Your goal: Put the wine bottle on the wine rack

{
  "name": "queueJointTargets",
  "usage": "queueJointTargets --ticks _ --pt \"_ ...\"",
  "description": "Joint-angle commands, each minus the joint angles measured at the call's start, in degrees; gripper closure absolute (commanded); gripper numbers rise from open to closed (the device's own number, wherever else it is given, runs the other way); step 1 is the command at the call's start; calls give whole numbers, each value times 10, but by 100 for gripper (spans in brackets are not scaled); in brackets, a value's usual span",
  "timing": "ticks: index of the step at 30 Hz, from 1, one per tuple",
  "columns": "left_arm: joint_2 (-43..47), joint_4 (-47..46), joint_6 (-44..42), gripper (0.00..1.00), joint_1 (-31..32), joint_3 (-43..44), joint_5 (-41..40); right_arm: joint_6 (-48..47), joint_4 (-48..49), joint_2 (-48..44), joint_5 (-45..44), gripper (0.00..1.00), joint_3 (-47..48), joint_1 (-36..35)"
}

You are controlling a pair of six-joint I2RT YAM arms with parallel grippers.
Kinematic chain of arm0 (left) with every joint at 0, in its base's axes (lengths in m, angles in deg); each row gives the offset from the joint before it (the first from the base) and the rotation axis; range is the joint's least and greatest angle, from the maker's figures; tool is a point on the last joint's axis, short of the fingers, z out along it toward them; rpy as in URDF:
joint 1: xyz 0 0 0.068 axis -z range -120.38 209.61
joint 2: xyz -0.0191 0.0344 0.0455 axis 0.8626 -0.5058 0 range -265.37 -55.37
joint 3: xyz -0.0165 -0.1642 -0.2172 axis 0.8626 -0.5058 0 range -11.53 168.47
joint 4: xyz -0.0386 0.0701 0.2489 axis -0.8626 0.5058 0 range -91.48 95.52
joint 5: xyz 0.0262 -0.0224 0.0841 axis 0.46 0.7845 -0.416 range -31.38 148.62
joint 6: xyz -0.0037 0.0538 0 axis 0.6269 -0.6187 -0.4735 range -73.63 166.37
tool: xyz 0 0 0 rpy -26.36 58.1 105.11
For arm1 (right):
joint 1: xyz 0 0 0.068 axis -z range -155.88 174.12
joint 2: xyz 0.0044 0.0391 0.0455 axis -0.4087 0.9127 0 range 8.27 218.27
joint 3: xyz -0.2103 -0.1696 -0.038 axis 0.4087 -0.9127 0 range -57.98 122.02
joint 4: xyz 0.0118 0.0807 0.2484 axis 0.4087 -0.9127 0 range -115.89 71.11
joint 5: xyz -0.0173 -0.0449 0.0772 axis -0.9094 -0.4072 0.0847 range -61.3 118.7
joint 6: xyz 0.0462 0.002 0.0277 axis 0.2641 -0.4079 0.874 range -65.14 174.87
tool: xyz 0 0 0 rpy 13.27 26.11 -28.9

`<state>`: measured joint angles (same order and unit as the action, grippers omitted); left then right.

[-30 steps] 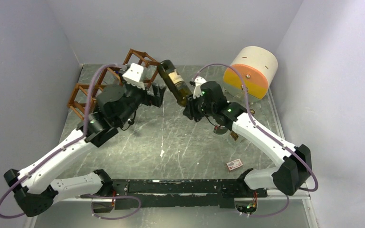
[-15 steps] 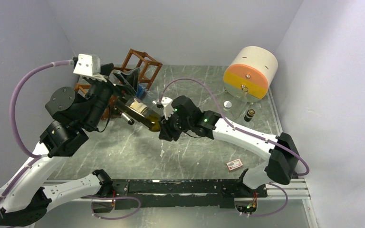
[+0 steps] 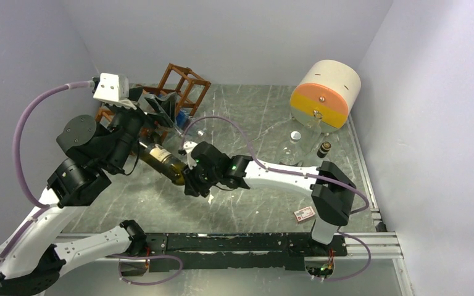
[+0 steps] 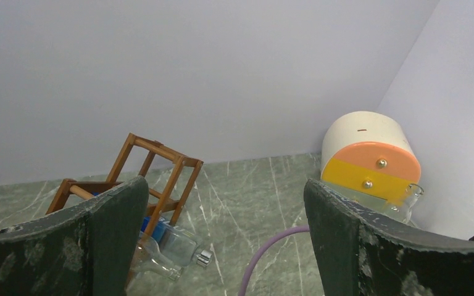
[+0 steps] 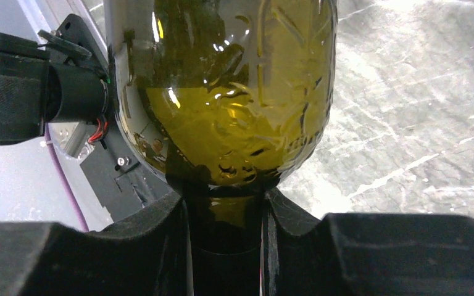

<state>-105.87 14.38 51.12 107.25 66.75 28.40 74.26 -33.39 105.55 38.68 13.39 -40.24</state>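
On the desk [image 3: 253, 123], the wine rack [image 3: 184, 83] was stood at the back left. The wine bottle [image 3: 163, 161] was held tilted in front of it, its neck clamped by the right pincer [image 5: 225, 213], probably for base-first insertion. The left pincer [image 4: 225, 185] was seen spread, empty.

The left arm [image 3: 105, 142] hides much of the reddish-brown wooden lattice rack [image 3: 189, 73]; the right wrist view's top edge crops the dark green glass wine bottle [image 5: 234, 92].

Right claw [image 3: 192, 180] holds wine bottle [image 3: 162, 163]; wine rack [image 3: 190, 74] back-left, partly hidden.
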Motion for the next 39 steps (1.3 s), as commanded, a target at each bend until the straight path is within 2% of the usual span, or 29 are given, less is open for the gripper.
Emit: queueJointTargets --ticks 1,39 --pt "11 10 -7 1 2 -5 -17 22 100 7 -19 100 62 -9" --pt "48 48 -18 1 2 -22 -34 72 105 133 -41 100 173 -32"
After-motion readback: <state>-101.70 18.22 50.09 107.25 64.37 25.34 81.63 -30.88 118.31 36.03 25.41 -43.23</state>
